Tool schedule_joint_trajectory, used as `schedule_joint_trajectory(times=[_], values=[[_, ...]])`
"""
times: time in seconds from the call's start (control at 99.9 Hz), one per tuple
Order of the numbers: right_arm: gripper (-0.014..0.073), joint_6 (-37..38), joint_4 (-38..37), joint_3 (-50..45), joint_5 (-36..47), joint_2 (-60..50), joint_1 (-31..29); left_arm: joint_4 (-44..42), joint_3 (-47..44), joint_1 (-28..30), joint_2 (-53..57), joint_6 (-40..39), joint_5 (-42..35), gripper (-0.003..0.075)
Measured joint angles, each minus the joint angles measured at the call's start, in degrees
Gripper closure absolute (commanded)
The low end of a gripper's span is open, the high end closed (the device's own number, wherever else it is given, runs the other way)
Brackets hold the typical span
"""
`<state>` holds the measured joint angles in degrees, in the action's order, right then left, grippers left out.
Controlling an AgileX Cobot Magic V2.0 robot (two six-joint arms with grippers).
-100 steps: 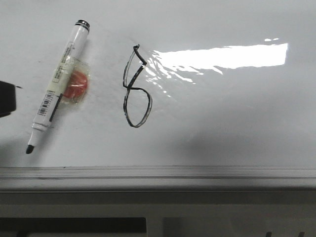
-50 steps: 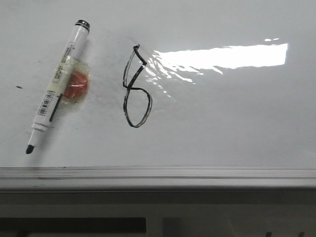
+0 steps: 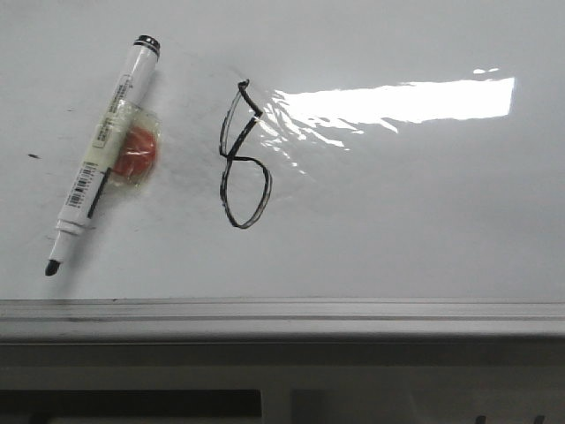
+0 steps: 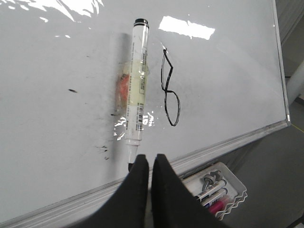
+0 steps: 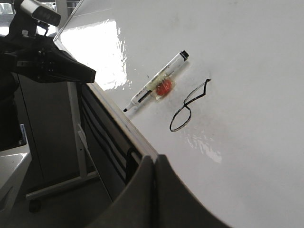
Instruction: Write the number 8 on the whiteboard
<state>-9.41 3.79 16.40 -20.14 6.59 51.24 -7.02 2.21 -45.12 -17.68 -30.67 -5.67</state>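
Observation:
The number 8 point(image 3: 231, 157) is drawn in thin black line on the whiteboard point(image 3: 397, 221), left of the glare patch. It also shows in the left wrist view point(image 4: 166, 91) and the right wrist view point(image 5: 186, 102). A white marker point(image 3: 101, 150) lies uncapped on the board left of the 8, tip toward the front rail, with an orange piece point(image 3: 137, 152) taped to it. My left gripper point(image 4: 149, 159) is shut and empty, over the front rail just short of the marker's tip point(image 4: 137, 85). My right gripper point(image 5: 154, 159) is shut and empty, back at the board's edge. Neither gripper shows in the front view.
A grey metal rail point(image 3: 282, 309) runs along the board's front edge. A white tray point(image 4: 216, 187) with several spare markers sits below the rail. The left arm point(image 5: 52, 66) hangs off the board's side in the right wrist view. Small black specks point(image 3: 33, 156) mark the board.
A dark shape, probably my left gripper, was at the left edge of the front view earlier and has drawn out of it. Marker and 8 have not moved.

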Motion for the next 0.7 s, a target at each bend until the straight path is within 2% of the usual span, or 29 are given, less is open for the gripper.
schedule_joint_trajectory(times=[0.34,0.511,0.701], values=[[0.0657,0.0,0.0,0.0,0.0,0.0,0.0,-0.1,-0.4,0.2,0.0,0.0,0.2,0.0741],[0.0657,0.0,0.0,0.0,0.0,0.0,0.0,0.0,-1.3,4.6,1.6,0.9,6.4,0.0741],[0.0657,0.0,0.0,0.0,0.0,0.0,0.0,0.6,-1.8,15.1,7.4,16.3,8.0,0.0741]])
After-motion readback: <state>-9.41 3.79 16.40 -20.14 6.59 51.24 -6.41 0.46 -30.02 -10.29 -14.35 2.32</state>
